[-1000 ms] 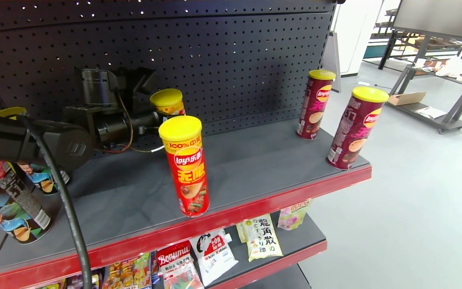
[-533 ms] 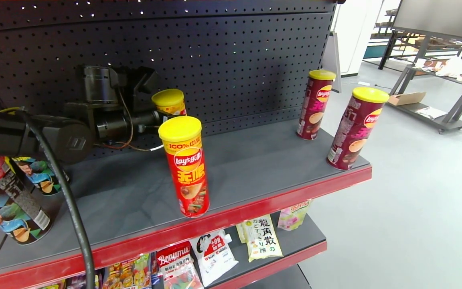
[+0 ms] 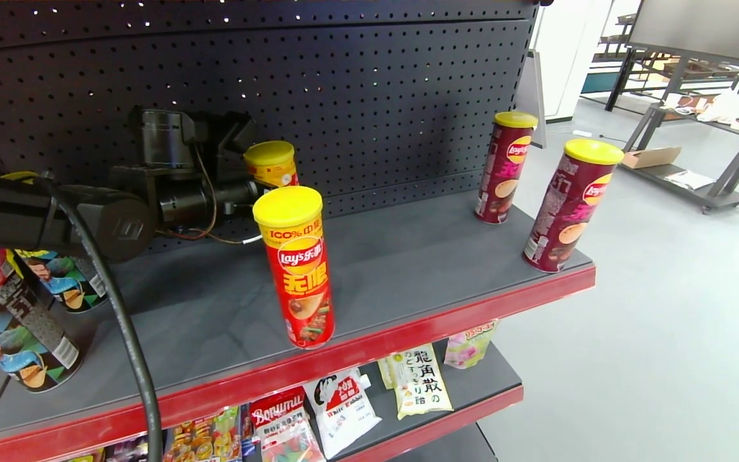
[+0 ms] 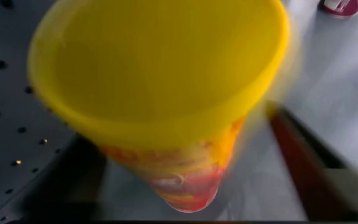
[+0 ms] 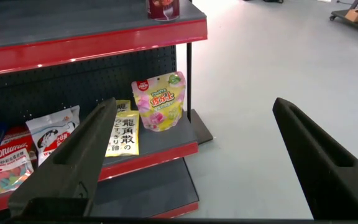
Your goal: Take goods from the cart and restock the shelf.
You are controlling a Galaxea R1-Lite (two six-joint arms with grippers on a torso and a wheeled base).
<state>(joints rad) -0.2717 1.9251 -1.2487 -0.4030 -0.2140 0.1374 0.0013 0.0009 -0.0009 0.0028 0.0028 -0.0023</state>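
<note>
From the front red can (image 3: 297, 269), the shelf deck (image 3: 408, 256) lies bare toward 2 o'clock, up to the rear maroon can (image 3: 504, 168) and the edge maroon can (image 3: 571, 205). At 11 o'clock the left gripper (image 3: 255, 187), open around a yellow-lidded can (image 3: 271, 163), blocks the back. Its cable (image 3: 113, 308) hangs across 8 o'clock. Blue cans (image 3: 16, 333) crowd 9 o'clock, and the pegboard (image 3: 376, 96) closes 12 o'clock.

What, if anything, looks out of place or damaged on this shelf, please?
Nothing stands out. The front red can and two maroon cans stand upright and intact; the rear red can is upright between the left gripper's open fingers.
</note>
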